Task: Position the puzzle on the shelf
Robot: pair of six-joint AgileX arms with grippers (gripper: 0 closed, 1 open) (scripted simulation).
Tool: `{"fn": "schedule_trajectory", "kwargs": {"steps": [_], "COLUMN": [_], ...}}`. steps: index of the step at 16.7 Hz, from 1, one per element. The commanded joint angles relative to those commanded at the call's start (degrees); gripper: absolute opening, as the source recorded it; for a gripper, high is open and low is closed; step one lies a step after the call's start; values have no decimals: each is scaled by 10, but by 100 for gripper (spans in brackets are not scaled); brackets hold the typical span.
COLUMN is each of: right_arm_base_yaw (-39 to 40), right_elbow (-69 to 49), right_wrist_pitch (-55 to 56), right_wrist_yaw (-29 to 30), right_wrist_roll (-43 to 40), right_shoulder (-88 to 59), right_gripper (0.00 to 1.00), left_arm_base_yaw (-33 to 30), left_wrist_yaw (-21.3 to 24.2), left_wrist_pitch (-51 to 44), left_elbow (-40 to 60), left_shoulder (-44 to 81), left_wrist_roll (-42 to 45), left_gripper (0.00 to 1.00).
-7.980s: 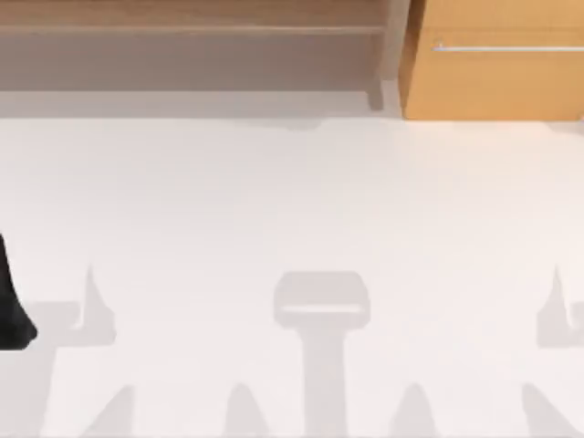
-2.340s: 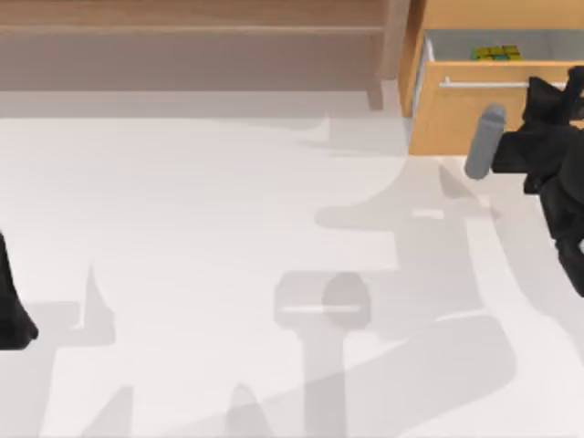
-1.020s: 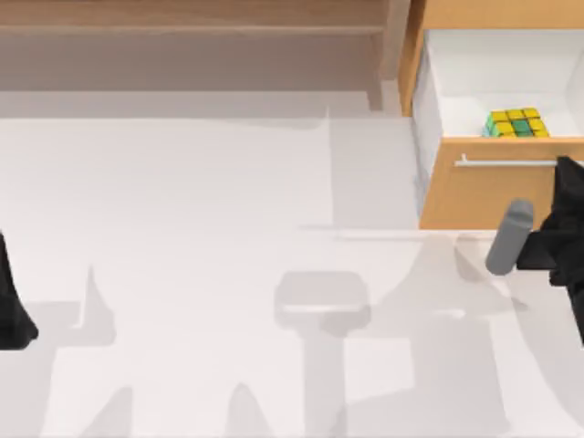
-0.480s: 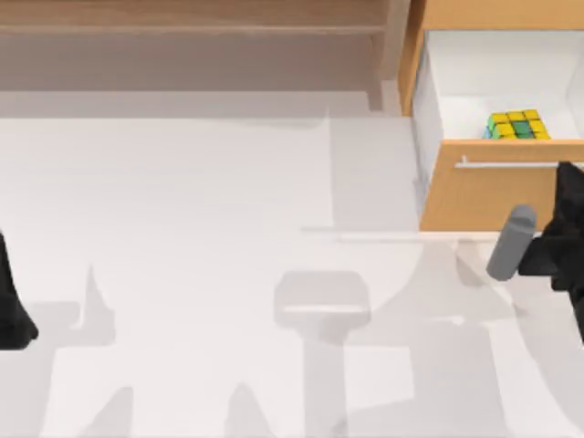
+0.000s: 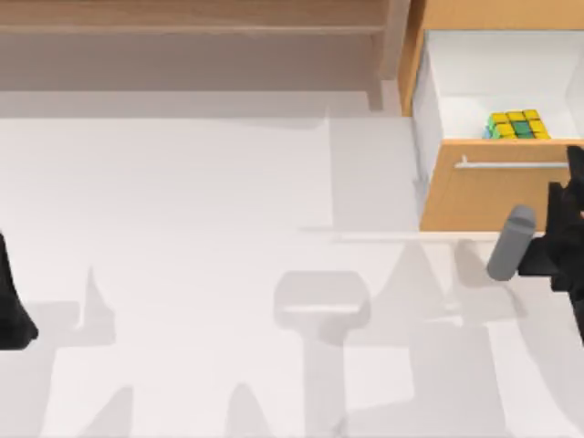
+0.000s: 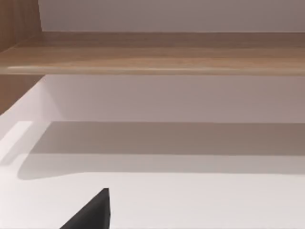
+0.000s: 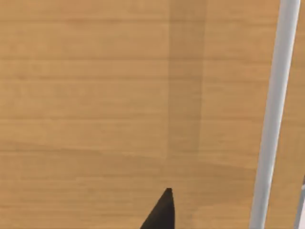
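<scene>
No readable writing, brand marks or labels on anything in view. Nearest the camera edge of the top view: left arm (image 5: 11,306) parked at the table's left edge, a matte black shape low on that side; can't tell how its fingers are set. In the left wrist view a black finger tip (image 6: 93,212) pokes over the plain white table (image 6: 190,200), facing the shelf boards. Right gripper (image 5: 570,196) sits at the table's right edge, black angular body with a smooth grey cylinder (image 5: 509,242) sticking out toward the left; it's just in front of the drawer front (image 5: 488,192), can't tell whether its fingers are apart or together. Right wrist view is close on the drawer front's orange wood grain (image 7: 119,95), horizontal grain lines, with the thin round metal handle (image 7: 271,119) running across as a pale bar and one black finger tip (image 7: 159,212) in front of the wood. Drawer (image 5: 511,78) is pulled out, white smooth interior, boxy. The puzzle (image 5: 516,124) lies inside it, against the inner side of the drawer front, just beyond the handle; small cube, grid of yellow and green squares on top. It's near the right gripper but apart from it, drawer front between them. Farthest: the shelf (image 5: 192,41), long light-brown wood boards with a vertical end post (image 5: 394,46), left of the orange cabinet (image 5: 502,14).
</scene>
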State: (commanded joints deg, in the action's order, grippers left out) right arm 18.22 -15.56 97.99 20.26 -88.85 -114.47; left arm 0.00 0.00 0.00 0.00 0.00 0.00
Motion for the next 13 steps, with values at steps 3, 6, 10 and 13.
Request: {"fn": "schedule_trajectory", "kwargs": {"steps": [3,6,10,13], "right_arm_base_yaw": [0,0,0,5], "right_elbow": [0,0,-1,11], "right_wrist_pitch": [0,0,0,10], "right_wrist_yaw": [0,0,0,5], "right_wrist_roll": [0,0,0,0], "right_shoulder": [0,0,0,1], "right_gripper": [100,100,100,100], "left_arm_base_yaw": [0,0,0,0], "left_wrist_yaw": [0,0,0,0], "left_wrist_pitch": [0,0,0,0], "left_elbow": [0,0,0,0], "left_shoulder": [0,0,0,0], "left_wrist_roll": [0,0,0,0], "left_gripper": [100,100,100,100]}}
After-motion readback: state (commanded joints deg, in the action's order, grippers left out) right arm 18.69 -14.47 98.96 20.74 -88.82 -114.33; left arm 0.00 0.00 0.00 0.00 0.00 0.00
